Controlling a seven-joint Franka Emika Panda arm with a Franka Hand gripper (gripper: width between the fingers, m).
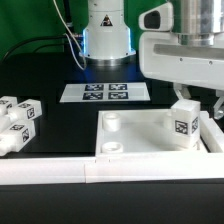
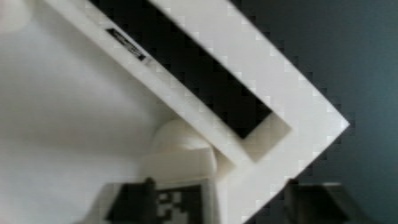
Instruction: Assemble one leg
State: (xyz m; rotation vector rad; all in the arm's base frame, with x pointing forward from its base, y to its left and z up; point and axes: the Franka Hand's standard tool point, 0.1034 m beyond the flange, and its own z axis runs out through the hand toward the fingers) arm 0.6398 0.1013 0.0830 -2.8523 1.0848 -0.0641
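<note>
My gripper (image 1: 190, 110) hangs over the exterior view's right and is open around the leg (image 1: 183, 122), a chunky white post with a black-and-white tag, standing upright. The leg's lower end sits at the near right corner of the white square panel (image 1: 140, 140); I cannot tell whether it is seated in a socket. In the wrist view the leg (image 2: 182, 200) sits between my dark fingers (image 2: 134, 200), just above a round corner socket (image 2: 178, 145) inside the panel's raised rim (image 2: 267, 75). My gripper (image 2: 231, 205) shows only at the picture's edge.
Other loose legs (image 1: 18, 120) lie in a cluster at the exterior view's left. The marker board (image 1: 106, 93) lies in front of the robot base (image 1: 107, 35). A long white bar (image 1: 110, 172) runs along the front, against the panel.
</note>
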